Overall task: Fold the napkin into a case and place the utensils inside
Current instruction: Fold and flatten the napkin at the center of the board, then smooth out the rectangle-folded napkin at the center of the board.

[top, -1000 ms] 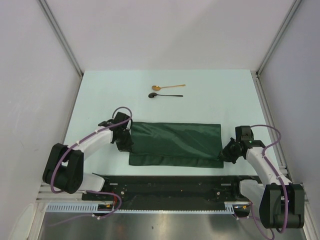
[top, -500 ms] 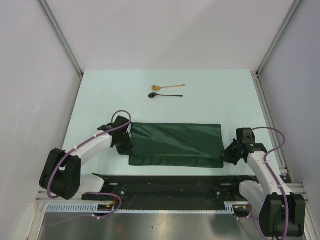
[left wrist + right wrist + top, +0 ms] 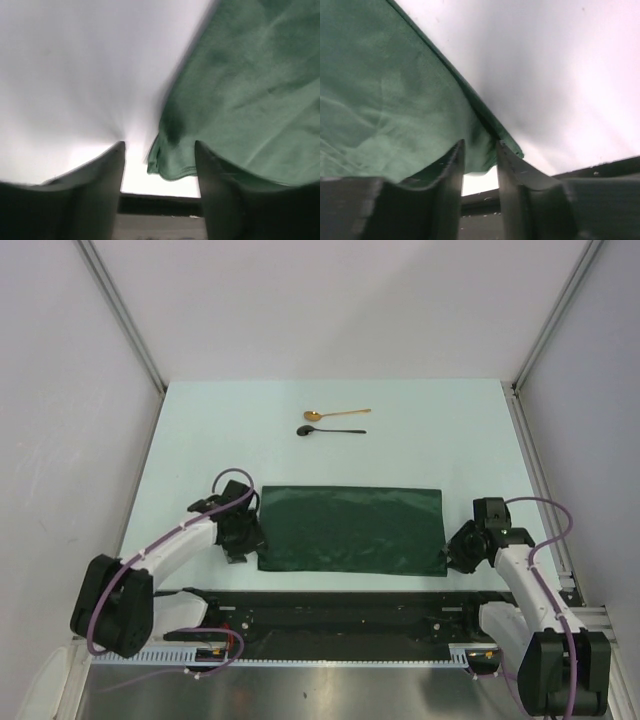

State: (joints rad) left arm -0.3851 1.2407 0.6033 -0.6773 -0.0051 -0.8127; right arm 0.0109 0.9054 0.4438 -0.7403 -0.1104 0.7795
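The dark green napkin [image 3: 350,530] lies flat on the table as a wide folded rectangle. My left gripper [image 3: 242,548] stands open at its near left corner. In the left wrist view that layered corner [image 3: 170,162] lies between the two dark fingers [image 3: 95,192], touching neither. My right gripper [image 3: 448,560] is at the near right corner, jaws slightly parted. In the right wrist view the napkin's corner [image 3: 482,145] sits between its fingertips [image 3: 451,170]. The utensils lie side by side at the far middle: a gold spoon [image 3: 335,415] and a black spoon [image 3: 330,430].
The pale table [image 3: 200,440] is bounded by white walls on the left, right and back. A black rail [image 3: 340,610] runs along the near edge just in front of the napkin, between the two arm bases.
Both grippers have opened and let go of the napkin's near corners. The raised cloth has settled flat into a neat rectangle. The left gripper has shifted slightly nearer and leftward.
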